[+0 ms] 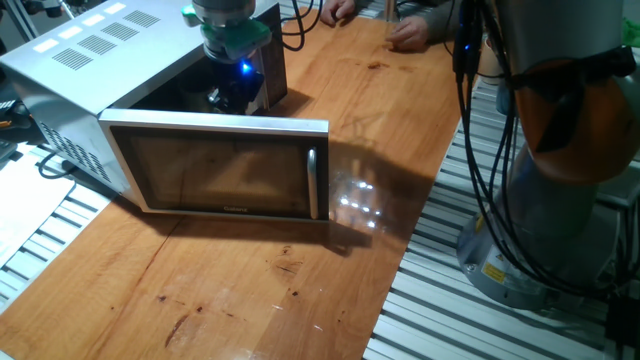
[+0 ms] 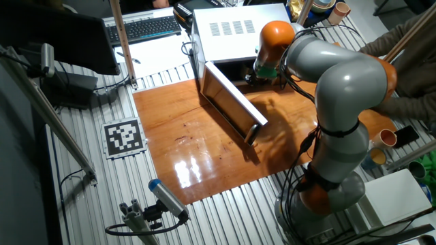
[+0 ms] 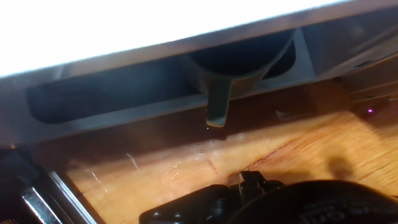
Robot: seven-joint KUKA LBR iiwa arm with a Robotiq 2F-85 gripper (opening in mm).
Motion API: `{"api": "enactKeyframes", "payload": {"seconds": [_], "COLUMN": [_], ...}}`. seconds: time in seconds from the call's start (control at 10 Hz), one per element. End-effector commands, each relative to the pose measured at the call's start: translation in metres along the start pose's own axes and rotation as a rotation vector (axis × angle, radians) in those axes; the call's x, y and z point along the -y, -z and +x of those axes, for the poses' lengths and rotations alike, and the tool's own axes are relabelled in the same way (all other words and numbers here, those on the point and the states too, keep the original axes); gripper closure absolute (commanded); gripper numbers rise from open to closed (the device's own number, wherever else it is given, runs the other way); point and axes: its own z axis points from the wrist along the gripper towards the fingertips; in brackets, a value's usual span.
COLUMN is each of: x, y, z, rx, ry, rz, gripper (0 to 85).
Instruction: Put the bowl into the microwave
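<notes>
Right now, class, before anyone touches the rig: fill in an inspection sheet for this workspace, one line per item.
Surface: wooden table, bare in front, glare patches.
Job's things: microwave with door swung open; the bowl shows in the hand view, handle pointing down, seemingly at the microwave's opening.
Clutter: tan cup at the table's edge; keyboard and marker tag off the wood.
Grippers: gripper reaches into the microwave's opening; open or shut cannot be told.
Cables: black cables hang along the arm's base.
Surroundings: a person's hands rest at the far edge.
</notes>
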Motion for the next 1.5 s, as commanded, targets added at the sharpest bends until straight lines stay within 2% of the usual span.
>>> {"api": "enactKeyframes", "payload": {"seconds": [0.0,0.5,0.9,1.2,1.4], "x": [0.001,0.007,0.006,0.005,0.002], "y": [0.0,0.001,0.002,0.003,0.004], "z": [-0.001,-0.014,-0.02,-0.025,-0.028], "rx": [0.0,0.004,0.017,0.032,0.053], "ry": [0.003,0.014,0.0,-0.003,-0.005], "rz": [0.0,-0.001,-0.007,-0.011,-0.01], "gripper": [85.0,85.0,85.0,85.0,85.0]}}
